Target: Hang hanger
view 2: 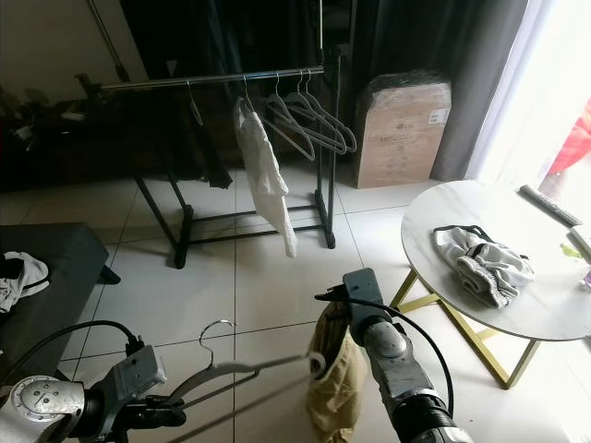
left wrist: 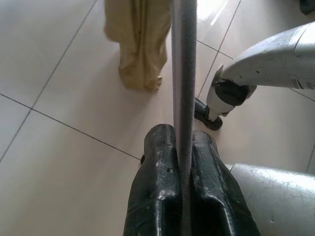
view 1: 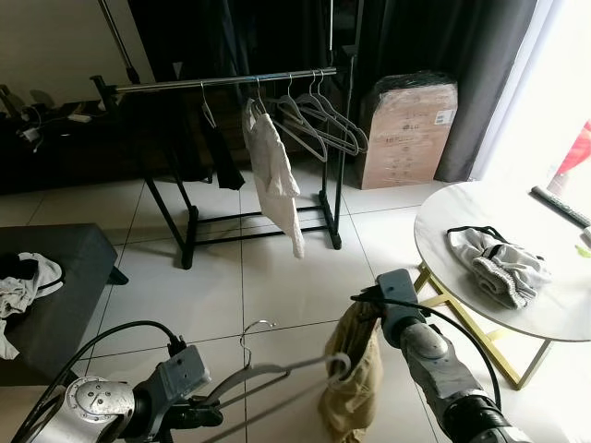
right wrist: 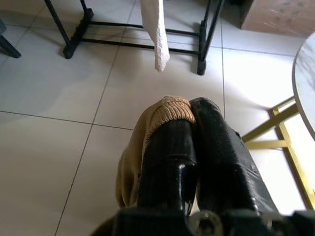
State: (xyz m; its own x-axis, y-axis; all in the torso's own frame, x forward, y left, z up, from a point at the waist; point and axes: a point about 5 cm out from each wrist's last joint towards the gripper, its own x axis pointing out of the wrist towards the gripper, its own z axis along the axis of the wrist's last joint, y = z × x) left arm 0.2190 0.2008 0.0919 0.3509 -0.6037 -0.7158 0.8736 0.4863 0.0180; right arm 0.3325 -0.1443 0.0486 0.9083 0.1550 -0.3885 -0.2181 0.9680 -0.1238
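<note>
So right now it looks like the dressing step: the left tool (view 1: 214,403) is pinched tight on the grey hanger (view 1: 277,371), gripping one of its arms, while the right tool (view 1: 367,300) is clamped on the top edge of a tan garment (view 1: 353,378) that dangles over the tiled floor. The hanger's far end is right in front of the cloth, hook (view 1: 257,329) pointing up between the two arms. Next move, I'd guess, is working the hanger inside the garment, then walking over to the clothes rack (view 1: 231,81), which stands well apart across the room with several hangers and a white top (view 1: 272,171) already on it.
</note>
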